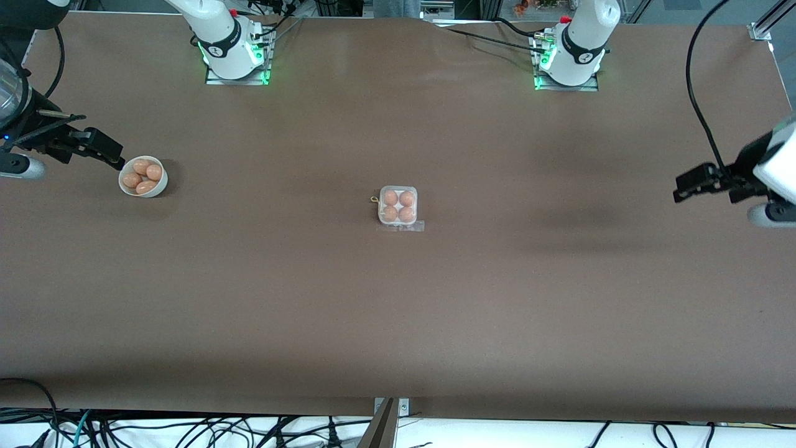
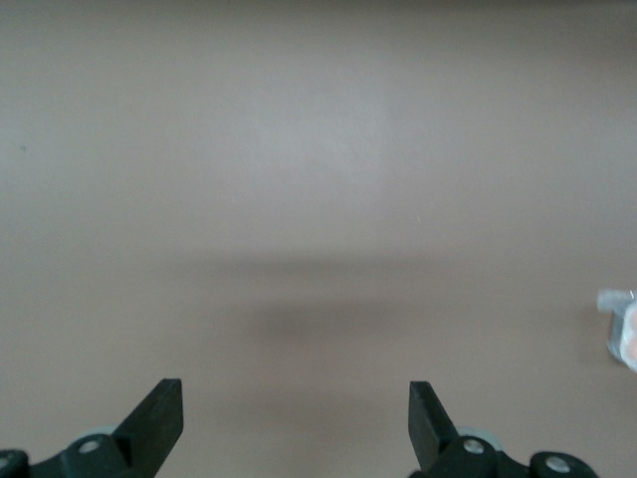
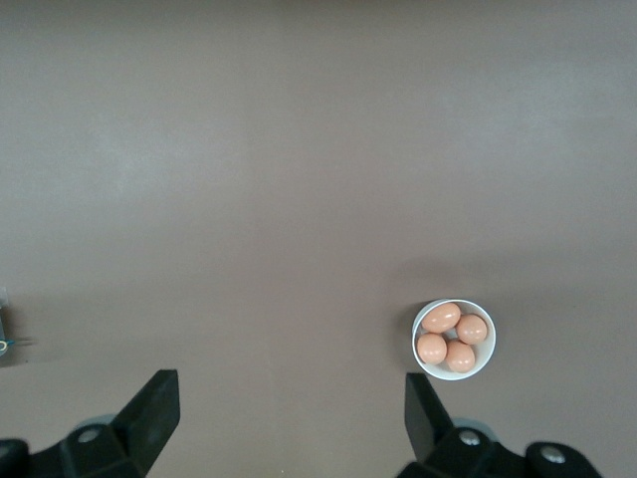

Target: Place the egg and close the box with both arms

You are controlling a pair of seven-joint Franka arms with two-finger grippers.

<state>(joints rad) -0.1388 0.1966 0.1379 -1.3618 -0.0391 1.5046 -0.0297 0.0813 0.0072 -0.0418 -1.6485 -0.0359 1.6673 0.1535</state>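
Observation:
The box sits mid-table, a tan-orange egg in every cell. A clear plastic flap lies flat along its nearer edge; I cannot tell whether the lid is down. More eggs lie in a white bowl. My right gripper hangs open and empty beside the bowl, at the right arm's end. My left gripper hangs open and empty over bare table at the left arm's end. The left wrist view shows open fingers and the box's edge. The right wrist view shows open fingers and the bowl.
Brown table all round the box. The two arm bases stand along the table's back edge. Cables hang past the front edge.

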